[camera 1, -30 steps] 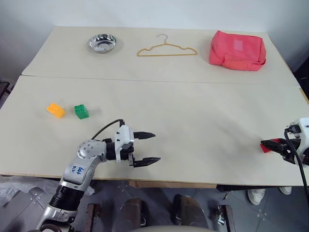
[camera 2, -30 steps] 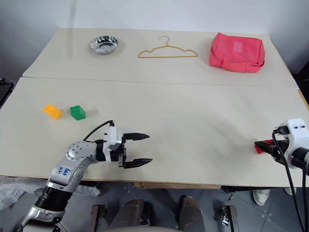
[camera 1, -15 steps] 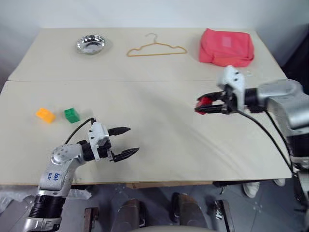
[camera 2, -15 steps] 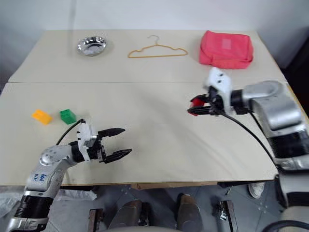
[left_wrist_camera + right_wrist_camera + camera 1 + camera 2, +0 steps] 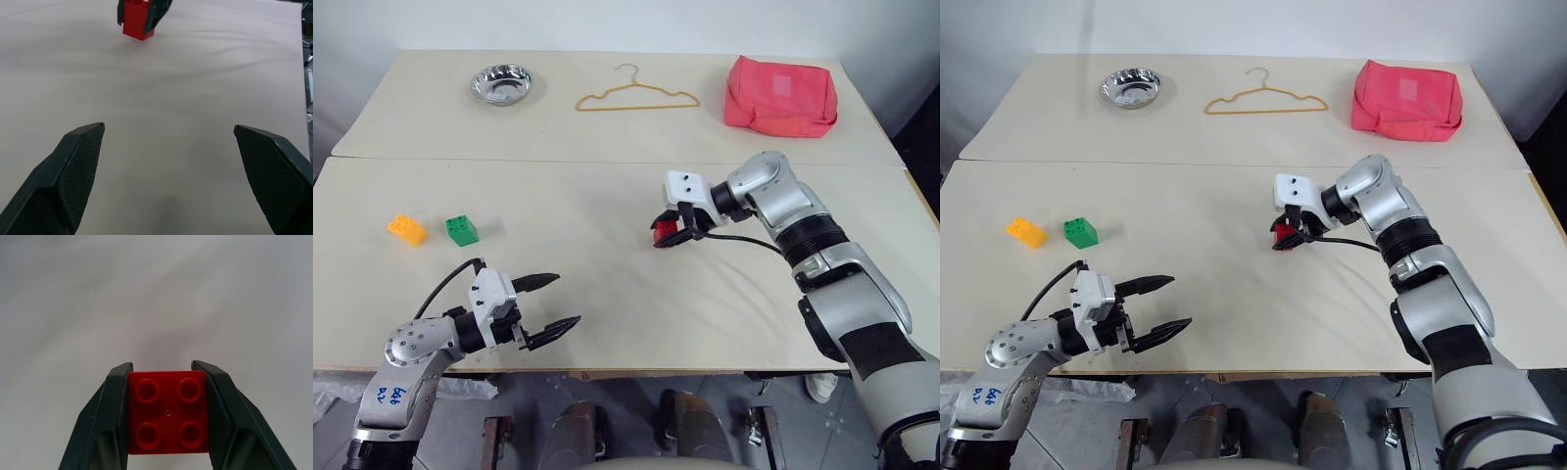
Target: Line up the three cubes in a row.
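A red cube (image 5: pixel 665 231) hangs just above the middle of the near table, and my right gripper (image 5: pixel 666 235) is shut on it, its fingers (image 5: pixel 116 406) pressed against two opposite sides of the studded red cube (image 5: pixel 168 411). The green cube (image 5: pixel 462 229) and the orange-yellow cube (image 5: pixel 407 229) lie side by side at the table's left. My left gripper (image 5: pixel 555 303) is open near the front edge with nothing between its fingers (image 5: pixel 73 171). It points towards the red cube (image 5: pixel 138 19).
On the far table lie a metal bowl (image 5: pixel 499 83), a yellow wire hanger (image 5: pixel 636 94) and a red pouch (image 5: pixel 779 95). A seam (image 5: pixel 558 160) separates the far table from the near one.
My right arm has swung from the table's right edge to the middle, carrying the red cube. My left gripper has drawn back to the left, still open.
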